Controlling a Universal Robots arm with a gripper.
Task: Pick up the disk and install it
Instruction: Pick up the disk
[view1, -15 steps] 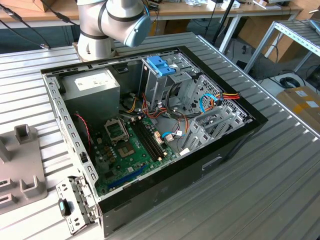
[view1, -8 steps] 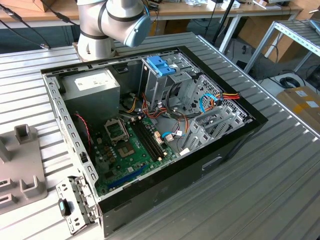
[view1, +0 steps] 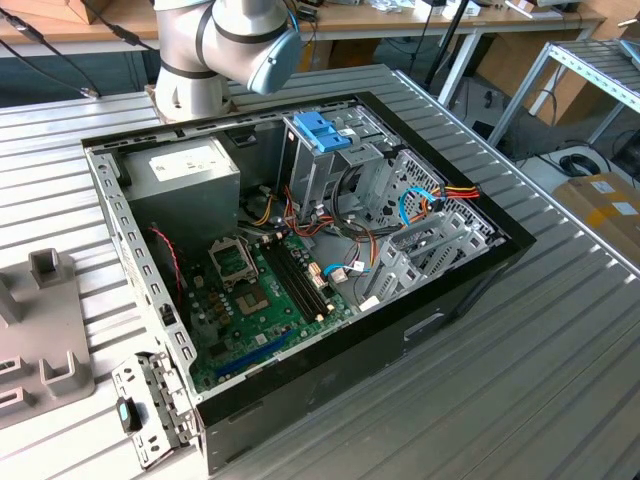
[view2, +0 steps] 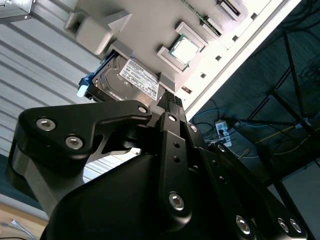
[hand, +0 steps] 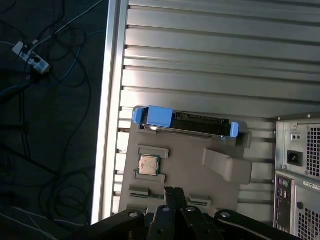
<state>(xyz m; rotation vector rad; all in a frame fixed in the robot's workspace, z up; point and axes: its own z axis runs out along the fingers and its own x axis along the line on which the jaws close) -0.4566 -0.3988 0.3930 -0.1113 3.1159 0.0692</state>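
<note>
The disk (hand: 185, 122) stands on its edge in a slot of a grey holder plate (hand: 190, 172) on the slatted metal table. Its blue carrier frame (hand: 152, 116) shows at both ends. In the second wrist view the disk (view2: 132, 80) shows its silver body and white label. My gripper (hand: 174, 190) hovers over the near part of the holder plate, apart from the disk, with its black fingers pressed together and nothing between them. The fingertips (view2: 171, 97) point down at the holder plate.
A processor chip (hand: 149, 165) sits in a pocket of the holder plate. The open computer case (view1: 300, 260) lies on the table with its motherboard, power-supply box (view1: 185, 175) and blue-handled drive cage (view1: 322, 130). The case's rear panel (hand: 300, 165) stands beside the plate. Cables lie on the floor past the table edge (hand: 107, 100).
</note>
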